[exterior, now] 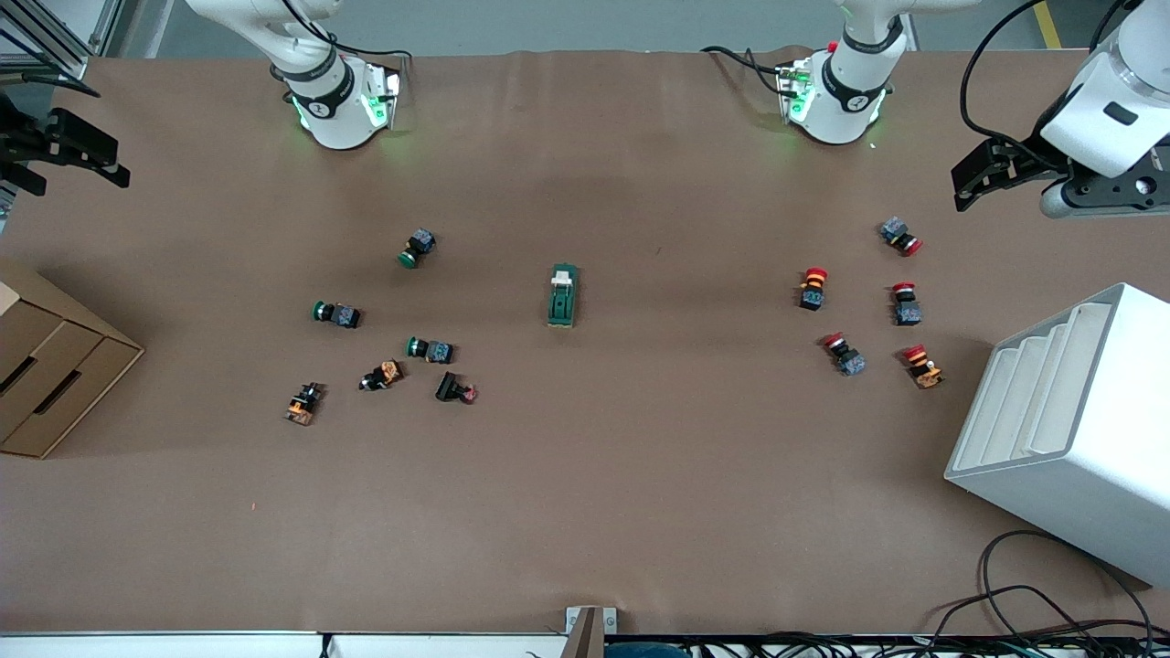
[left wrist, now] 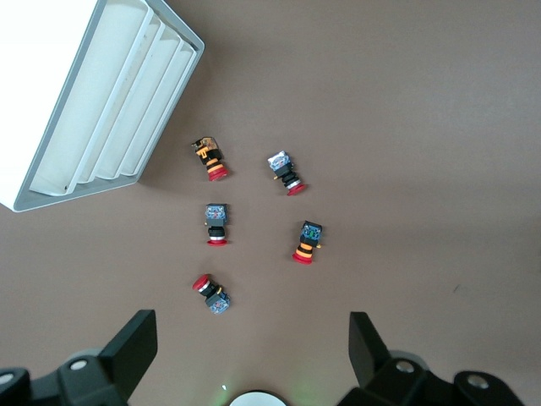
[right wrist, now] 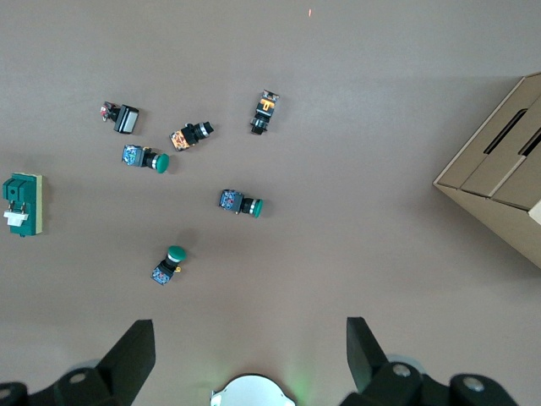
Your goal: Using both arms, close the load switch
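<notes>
Starting at the right arm's end of the table, we see the right gripper hanging in the air over that edge, its fingers spread wide with nothing between them. Below it in the front view a cardboard box sits at the same edge. Next comes a loose cluster of buttons: three green-capped ones, two orange ones and a black one. The load switch lies near the middle of the table, well apart from both grippers, its cream lever at the end toward the robots' bases. Toward the left arm's end lie five red-capped buttons, and a white rack stands at that edge. The left gripper hangs in the air over the table near the corner beside the left arm's base, its fingers also wide apart and holding nothing.
</notes>
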